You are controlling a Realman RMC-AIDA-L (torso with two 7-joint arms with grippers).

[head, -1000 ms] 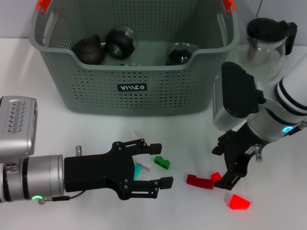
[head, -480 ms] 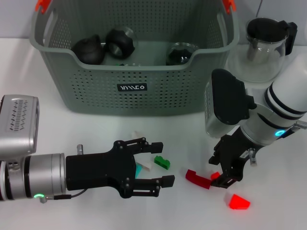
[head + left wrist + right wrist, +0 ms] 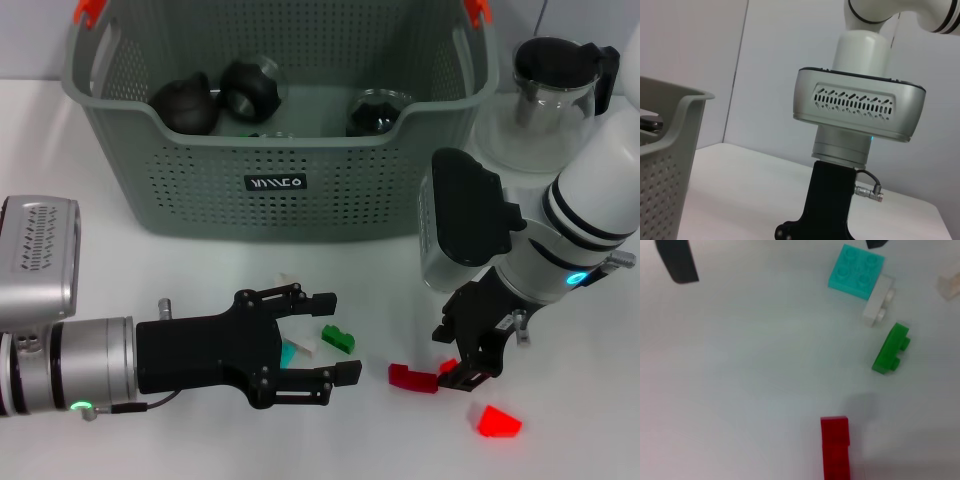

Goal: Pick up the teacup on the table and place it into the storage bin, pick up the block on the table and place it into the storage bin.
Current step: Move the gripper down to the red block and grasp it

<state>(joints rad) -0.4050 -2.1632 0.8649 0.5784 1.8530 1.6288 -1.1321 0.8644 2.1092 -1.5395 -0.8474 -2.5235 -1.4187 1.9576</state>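
The grey-green storage bin point(image 3: 276, 200) stands at the back with three dark teacups point(image 3: 185, 105) inside it. Several small blocks lie in front of it. My left gripper point(image 3: 334, 338) is open well above the table, its black fingers near a green block point(image 3: 338, 338); a white block point(image 3: 305, 342) and a teal block point(image 3: 289, 352) lie just behind that. My right gripper point(image 3: 452, 352) is open and points down beside a dark red block point(image 3: 413, 379), with a small red piece point(image 3: 450, 367) by its lower finger. The right wrist view shows the red block point(image 3: 835, 446), green block point(image 3: 891, 348) and teal block point(image 3: 856, 271).
A glass teapot point(image 3: 555, 95) with a black lid stands at the back right, beside the bin. A bright red block point(image 3: 498, 421) lies near the front edge. A cream block point(image 3: 288, 283) lies close to the bin's front wall. The left wrist view shows the bin's corner point(image 3: 665, 150).
My right gripper has shifted left and a little lower, closer to the dark red block. The left gripper has stayed almost in place near the green block.
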